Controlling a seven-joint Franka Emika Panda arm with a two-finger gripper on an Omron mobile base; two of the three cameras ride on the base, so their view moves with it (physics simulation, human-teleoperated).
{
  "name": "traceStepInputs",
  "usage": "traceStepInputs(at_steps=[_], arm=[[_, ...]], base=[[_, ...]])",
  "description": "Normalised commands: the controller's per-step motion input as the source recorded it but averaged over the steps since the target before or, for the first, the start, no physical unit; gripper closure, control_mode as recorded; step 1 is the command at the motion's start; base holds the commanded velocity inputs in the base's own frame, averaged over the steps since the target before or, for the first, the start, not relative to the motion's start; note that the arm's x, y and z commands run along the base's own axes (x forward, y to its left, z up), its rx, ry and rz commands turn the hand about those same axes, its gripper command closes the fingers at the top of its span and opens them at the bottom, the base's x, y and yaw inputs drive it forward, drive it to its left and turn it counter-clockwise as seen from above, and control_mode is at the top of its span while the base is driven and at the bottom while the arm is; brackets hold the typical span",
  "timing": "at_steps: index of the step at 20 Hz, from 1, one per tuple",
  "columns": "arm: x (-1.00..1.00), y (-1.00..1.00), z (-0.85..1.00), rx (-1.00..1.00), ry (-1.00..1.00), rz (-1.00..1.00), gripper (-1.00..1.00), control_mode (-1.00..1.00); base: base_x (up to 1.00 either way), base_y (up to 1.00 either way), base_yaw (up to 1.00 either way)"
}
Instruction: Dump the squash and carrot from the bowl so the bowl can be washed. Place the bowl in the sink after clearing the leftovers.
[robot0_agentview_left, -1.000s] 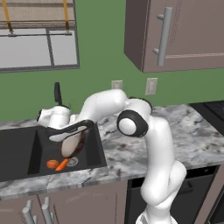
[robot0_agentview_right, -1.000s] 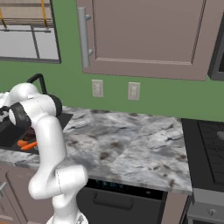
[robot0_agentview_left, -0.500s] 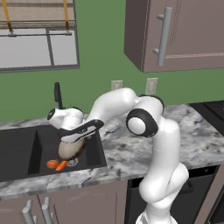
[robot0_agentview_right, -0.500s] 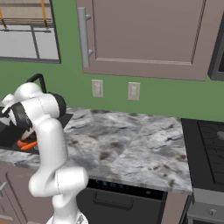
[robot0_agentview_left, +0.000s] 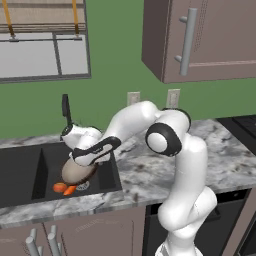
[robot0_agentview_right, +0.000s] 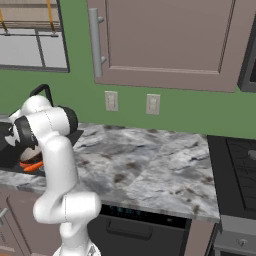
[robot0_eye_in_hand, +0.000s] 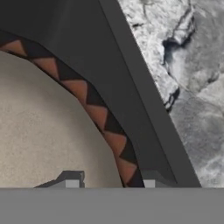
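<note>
Left base view: hand (robot0_agentview_left: 84, 161) open at the tilted tan-grey bowl (robot0_agentview_left: 76, 171), over the black sink (robot0_agentview_left: 30, 172).

the white arm reaches out to the robot's left and bends down low, wrist rolled so the hand lies nearly level. the gripper (robot0_agentview_left: 85, 161) has its jaws wide apart, with a rim between them.

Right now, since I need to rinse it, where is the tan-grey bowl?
In the left base view, the tan-grey bowl is tilted inside the black sink, just above the orange carrot near the drain.
</note>
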Motion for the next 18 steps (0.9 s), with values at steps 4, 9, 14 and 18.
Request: traceStepInputs(at_steps=[4,9,14,18], arm=[[0.10,0.19,-0.11,0.12,0.10,-0.01,1.00,-1.00],[0.09,0.21,-0.29,0.03,0.19,-0.06,1.00,-1.00],[0.00,-0.09,-0.51,-0.05,0.24,-0.06,1.00,-1.00],[0.00,0.00,-0.28,-0.04,0.20,0.00,1.00,-1.00]], base=[[0.00,0.00,0.00],[0.00,0.00,0.00],[0.00,0.00,0.00],[0.00,0.00,0.00]])
